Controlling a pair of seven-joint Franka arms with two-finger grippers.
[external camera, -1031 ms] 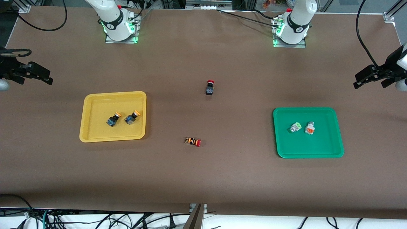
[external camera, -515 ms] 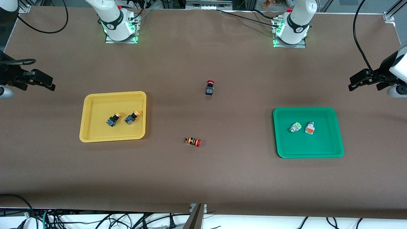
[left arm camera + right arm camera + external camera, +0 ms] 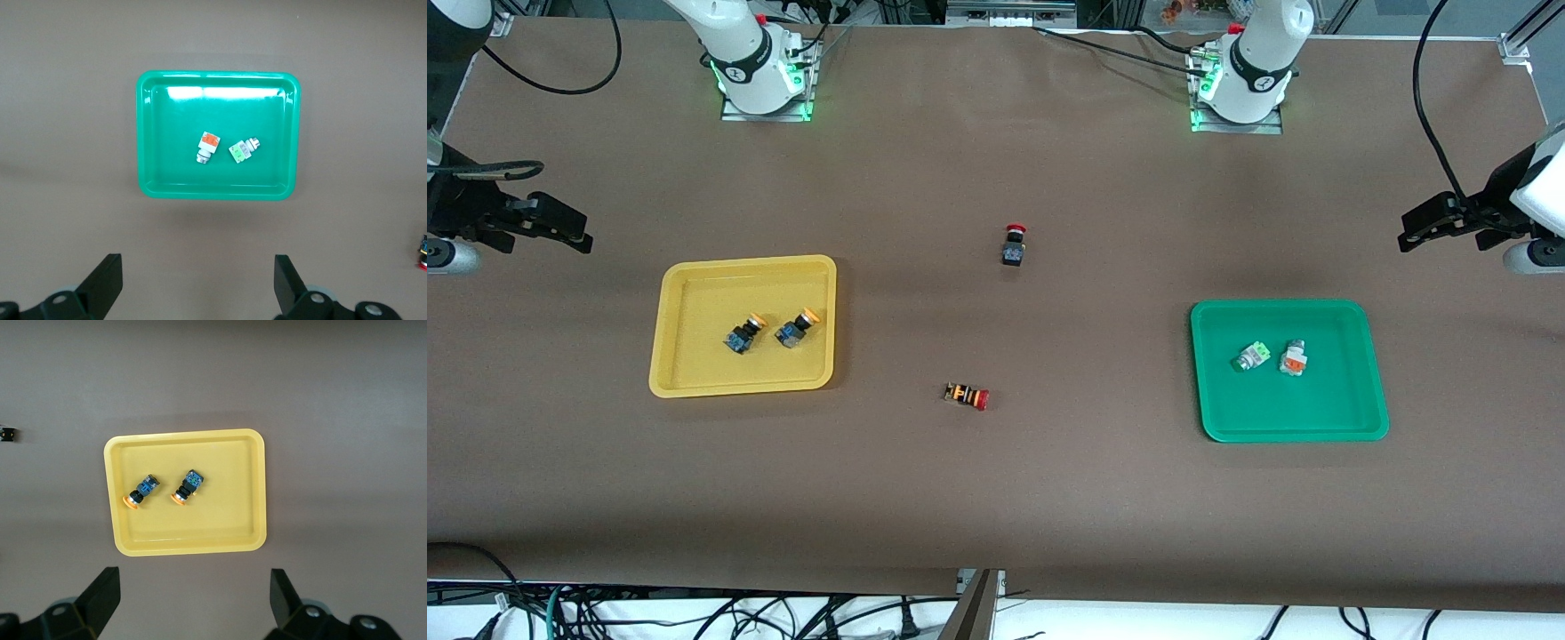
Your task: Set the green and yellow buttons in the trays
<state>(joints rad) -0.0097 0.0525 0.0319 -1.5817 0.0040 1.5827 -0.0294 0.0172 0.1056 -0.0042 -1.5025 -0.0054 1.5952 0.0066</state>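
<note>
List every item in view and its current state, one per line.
Yellow tray: holds two yellow-capped buttons, lying on their sides.
Green tray: holds the green-block button and the orange-block button, lying down.
Black red-capped switch: on the table, outside the trays.
Striped red-capped switch: on its side, outside the trays.
Left tool: open, empty.
Right tool: open, empty.

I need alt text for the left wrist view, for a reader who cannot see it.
A green tray on a brown table holds two white-silver buttons side by side, one with an orange block, one with a green block. The open left gripper hangs high above, empty.
</note>
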